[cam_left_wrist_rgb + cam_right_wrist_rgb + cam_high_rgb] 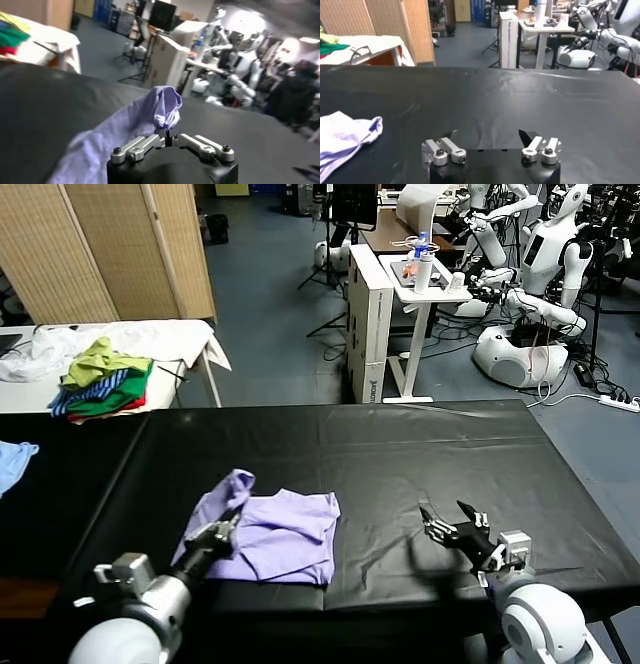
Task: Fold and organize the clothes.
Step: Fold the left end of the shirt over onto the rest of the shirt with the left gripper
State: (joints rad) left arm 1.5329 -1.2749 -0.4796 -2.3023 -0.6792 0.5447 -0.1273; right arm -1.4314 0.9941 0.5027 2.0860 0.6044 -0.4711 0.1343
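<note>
The left gripper (171, 133) is clamped on a raised fold of the T-shirt (275, 534). The left wrist view shows the pinch itself, with the thin fabric peaking above the fingertips. The right gripper (452, 524) is held wide apart and empty, low over the table (400, 444), well apart from the shirt. The shirt, pale lavender, soft and creased, lies partly folded near the table's front edge, on matte black sheeting.

The T-shirt (270, 534) lies on the table (400, 444), left of centre; garment pile (100, 379) behind, far left.
</note>
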